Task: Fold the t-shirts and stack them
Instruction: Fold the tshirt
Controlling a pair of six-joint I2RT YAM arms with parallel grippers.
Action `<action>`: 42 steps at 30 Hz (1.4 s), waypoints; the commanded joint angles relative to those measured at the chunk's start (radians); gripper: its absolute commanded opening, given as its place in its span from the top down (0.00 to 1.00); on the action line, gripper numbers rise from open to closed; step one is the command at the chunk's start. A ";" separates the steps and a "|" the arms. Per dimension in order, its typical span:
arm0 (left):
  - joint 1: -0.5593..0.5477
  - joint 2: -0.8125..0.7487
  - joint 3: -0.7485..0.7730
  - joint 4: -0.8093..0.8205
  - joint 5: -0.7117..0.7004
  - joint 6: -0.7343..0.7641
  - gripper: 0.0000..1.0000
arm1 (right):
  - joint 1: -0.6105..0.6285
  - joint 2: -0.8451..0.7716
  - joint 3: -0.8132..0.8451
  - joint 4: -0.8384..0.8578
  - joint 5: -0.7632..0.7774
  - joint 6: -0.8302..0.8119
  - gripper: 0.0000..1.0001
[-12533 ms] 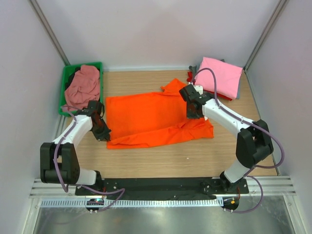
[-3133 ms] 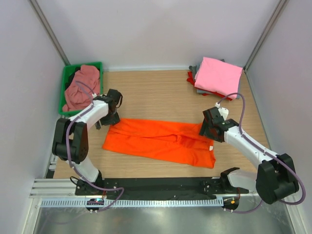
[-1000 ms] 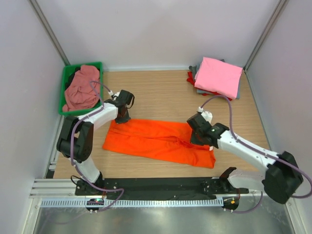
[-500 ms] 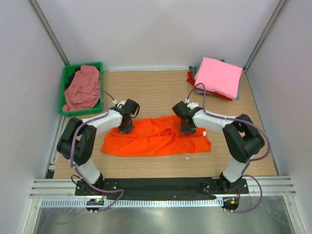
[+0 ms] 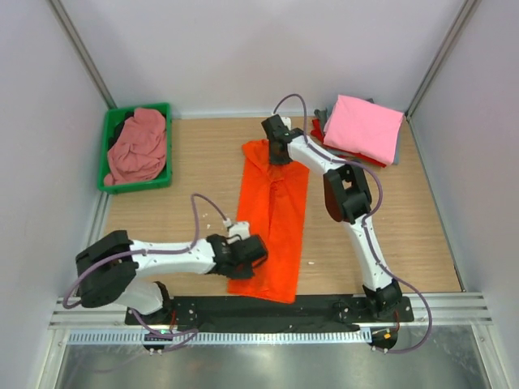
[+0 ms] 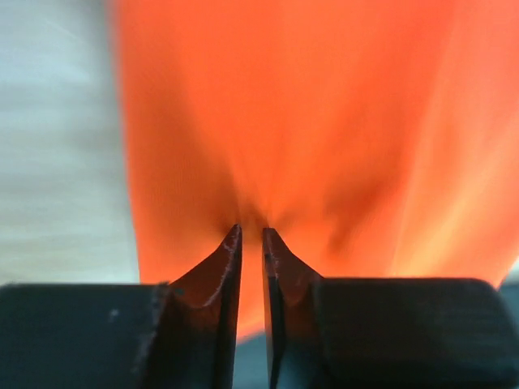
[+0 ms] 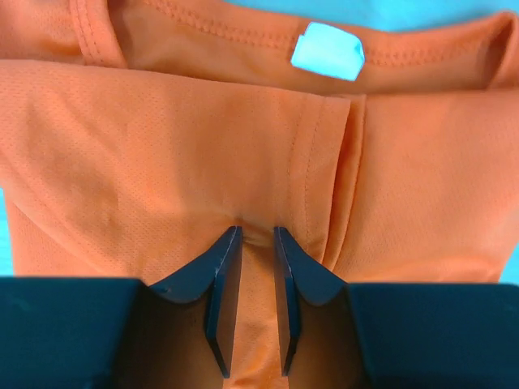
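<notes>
The bright orange t-shirt (image 5: 274, 212) lies as a long folded strip running from the far middle of the table to the near edge. My right gripper (image 5: 277, 150) is part open at its far end; the right wrist view shows cloth between the fingertips (image 7: 229, 247), just below the collar with the white neck label (image 7: 328, 50). My left gripper (image 5: 253, 253) is opening at the near end; orange cloth (image 6: 324, 121) bunches at the jaw tips in the left wrist view. A folded pink shirt (image 5: 365, 127) tops a stack with red and grey shirts at the far right.
A green bin (image 5: 111, 138) at the far left holds a crumpled dusty-pink shirt (image 5: 138, 146). The black rail (image 5: 268, 308) runs along the near edge, with the shirt's near end reaching it. Bare wood lies either side of the strip.
The orange shirt has swung from lying crosswise to lying lengthwise. My right gripper moved to the far middle with one end; my left gripper moved to the near edge with the other.
</notes>
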 commanded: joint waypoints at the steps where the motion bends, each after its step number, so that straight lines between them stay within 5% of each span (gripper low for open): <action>1: -0.146 0.102 0.137 -0.025 0.013 -0.174 0.80 | 0.005 0.109 0.185 -0.063 -0.095 -0.082 0.71; 5: -0.266 0.161 0.292 -0.155 -0.030 -0.181 0.68 | 0.004 0.152 0.235 -0.021 -0.146 -0.111 0.69; 6: -0.310 0.161 0.315 -0.183 -0.068 -0.186 0.51 | 0.004 0.148 0.236 -0.002 -0.153 -0.124 0.67; 9: -0.389 0.130 0.382 -0.309 -0.148 -0.215 0.37 | 0.004 0.135 0.250 0.006 -0.164 -0.144 0.66; 16: -0.496 0.006 0.428 -0.528 -0.286 -0.299 0.38 | -0.010 0.036 0.259 -0.007 -0.159 -0.153 0.51; 24: -0.513 -0.203 0.368 -0.591 -0.438 -0.281 0.34 | -0.012 -0.297 0.120 -0.073 -0.091 -0.153 0.28; 29: -0.510 -0.402 0.224 -0.521 -0.493 -0.309 0.28 | -0.012 -0.659 -0.338 -0.069 0.049 -0.084 0.26; 34: -0.504 -0.606 0.023 -0.340 -0.493 -0.316 0.29 | 0.007 -1.136 -0.881 -0.080 0.010 0.160 0.26; 42: -0.424 -0.564 -0.166 -0.130 -0.475 -0.312 0.26 | 0.111 -1.593 -1.472 -0.086 -0.098 0.482 0.26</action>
